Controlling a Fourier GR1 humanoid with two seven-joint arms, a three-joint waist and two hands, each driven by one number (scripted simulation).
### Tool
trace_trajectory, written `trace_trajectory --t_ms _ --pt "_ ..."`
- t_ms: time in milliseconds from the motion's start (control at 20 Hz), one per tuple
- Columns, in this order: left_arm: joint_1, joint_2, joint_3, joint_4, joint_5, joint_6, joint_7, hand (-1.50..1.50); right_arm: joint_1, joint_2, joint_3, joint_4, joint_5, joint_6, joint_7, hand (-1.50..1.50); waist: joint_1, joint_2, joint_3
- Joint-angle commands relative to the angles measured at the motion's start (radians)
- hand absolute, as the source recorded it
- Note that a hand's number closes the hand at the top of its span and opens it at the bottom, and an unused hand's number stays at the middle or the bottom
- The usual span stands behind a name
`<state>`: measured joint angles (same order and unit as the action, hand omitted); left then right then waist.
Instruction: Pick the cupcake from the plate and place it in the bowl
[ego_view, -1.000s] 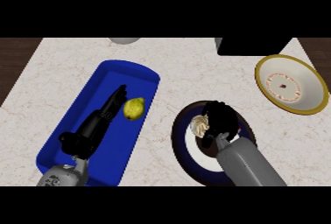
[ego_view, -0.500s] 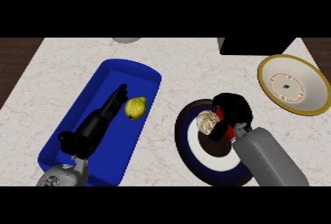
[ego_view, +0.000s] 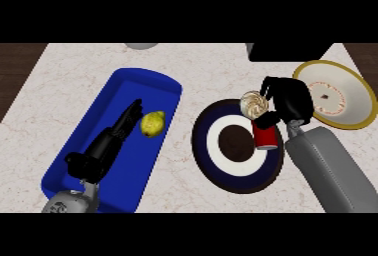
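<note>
While the left hand is lying with straight fingers over the blue tray, the right hand is curling round the cupcake, above the plate edge beside the bowl.

A pale, speckled stone-look counter, matt and smooth, meets dark wood-grain at nine and three o'clock. The deep blue tray at nine o'clock looks like smooth plastic with a faint sheen, as does the navy-and-white plate at centre. At two o'clock, the white bowl carries a dull gold rim. The cupcake shows ridged, swirled cream frosting; the can below it is smooth and red. Both hands, left and right, are matt black; forearms appear satin grey.
</note>
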<state>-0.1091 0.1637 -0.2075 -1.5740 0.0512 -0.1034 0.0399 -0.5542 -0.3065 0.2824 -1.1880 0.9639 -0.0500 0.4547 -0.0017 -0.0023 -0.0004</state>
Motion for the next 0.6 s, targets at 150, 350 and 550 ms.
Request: trace_trajectory --t_ms 150,350,550 --pt "0.002 -0.005 0.012 -0.029 0.021 -0.006 0.044 0.0 0.036 0.018 -0.137 -0.199 -0.073 -0.172 -0.005 1.5 -0.012 -0.003 0.001" --pt "-0.03 0.008 0.032 -0.016 0.013 -0.027 0.048 0.0 -0.026 -0.06 -0.278 -0.165 -0.171 -0.103 -0.049 1.5 0.0 0.002 0.0" --pt "-0.041 -0.015 0.035 -0.018 0.01 -0.031 0.07 0.0 -0.061 -0.058 -0.291 0.051 -0.074 -0.181 -0.096 1.5 0.01 0.005 0.001"
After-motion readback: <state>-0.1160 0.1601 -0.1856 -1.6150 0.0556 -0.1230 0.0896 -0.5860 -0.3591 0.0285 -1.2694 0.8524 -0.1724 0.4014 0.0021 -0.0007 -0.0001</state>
